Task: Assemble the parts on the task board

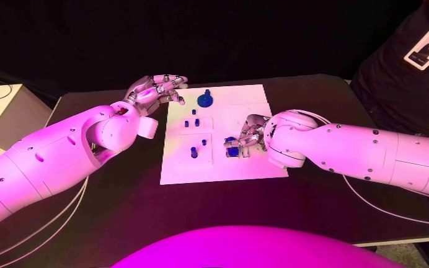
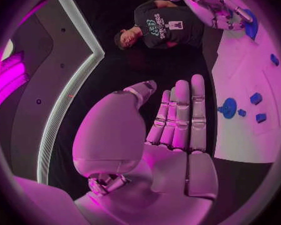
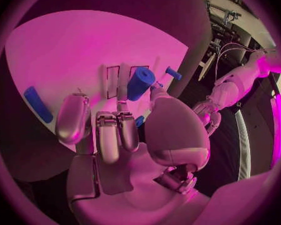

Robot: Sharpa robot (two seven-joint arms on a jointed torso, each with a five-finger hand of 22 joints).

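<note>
White task board (image 1: 255,100) lies in the middle of the black table (image 1: 295,203); small blue parts (image 1: 193,152) sit on it, w/ a round blue part (image 1: 206,100) near the far edge. Right hand (image 1: 248,134) is raised above the board's right side, fingers curled round a blue roller-shaped part (image 3: 140,83). Left hand (image 1: 154,91) hovers just off the board's far-left corner; fingers straight, side by side, holding nothing.
</note>
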